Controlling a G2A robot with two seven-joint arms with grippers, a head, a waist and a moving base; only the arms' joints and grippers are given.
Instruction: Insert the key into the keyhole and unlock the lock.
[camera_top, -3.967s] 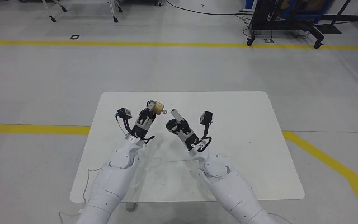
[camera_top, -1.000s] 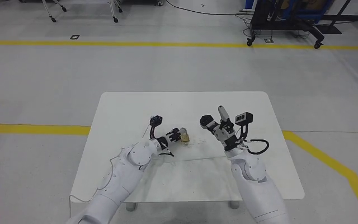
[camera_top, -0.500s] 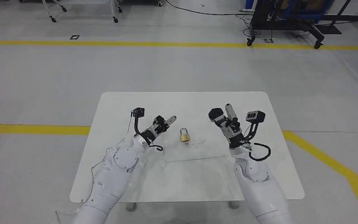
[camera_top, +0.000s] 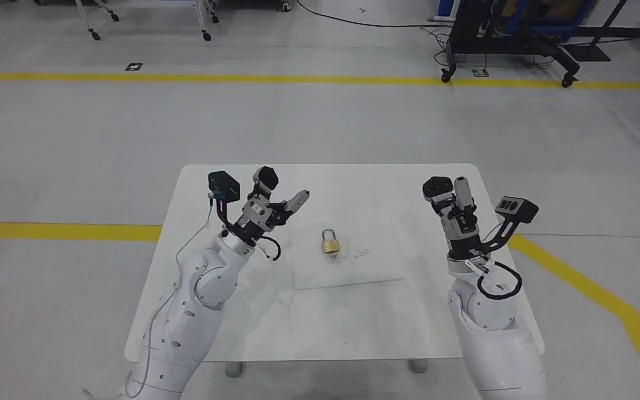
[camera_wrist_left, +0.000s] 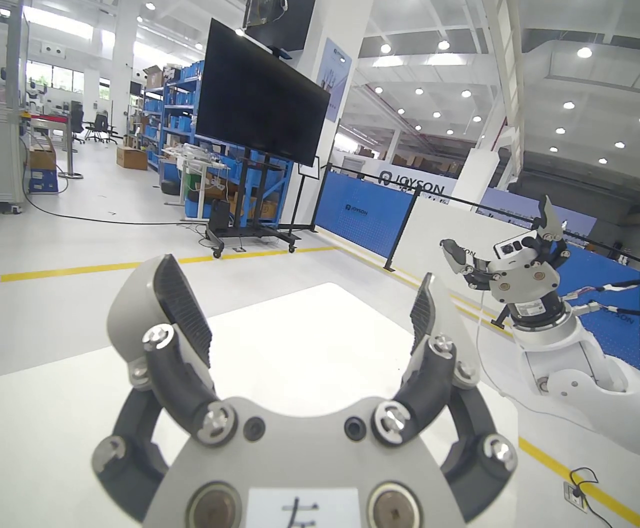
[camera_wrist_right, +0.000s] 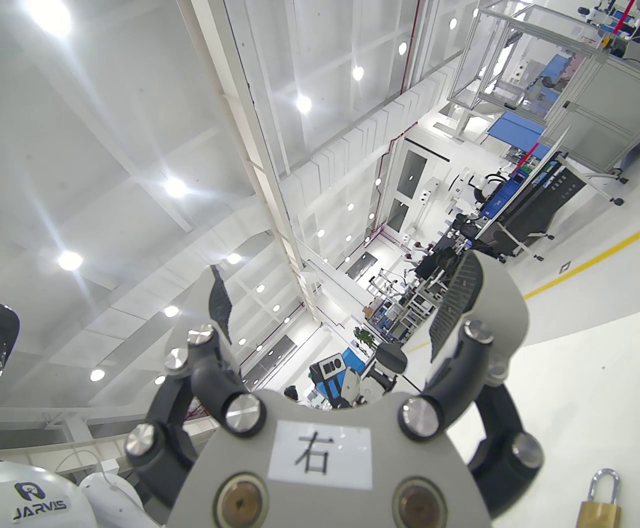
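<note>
A small brass padlock (camera_top: 329, 241) with a silver shackle lies alone on the white table (camera_top: 400, 320), near its middle. A corner of the right wrist view catches the same padlock (camera_wrist_right: 600, 505). My left gripper (camera_top: 283, 190) hangs open above the table, left of the padlock and clear of it; in its own view the left gripper (camera_wrist_left: 295, 295) has nothing between its ribbed pads. My right gripper (camera_top: 450, 187) is raised over the table's right side, open and empty. In the right wrist view it (camera_wrist_right: 345, 285) points up toward the ceiling. The left wrist view shows it (camera_wrist_left: 500, 232) farther off.
The table stands on a grey floor crossed by yellow lines (camera_top: 80, 231). A black wheeled rack (camera_top: 510, 40) stands far behind. Bare tabletop lies all around the padlock.
The left gripper, which held the padlock in the air and then set it on the table, has let go and drawn back left. The right arm has swung right and tilted upward.
</note>
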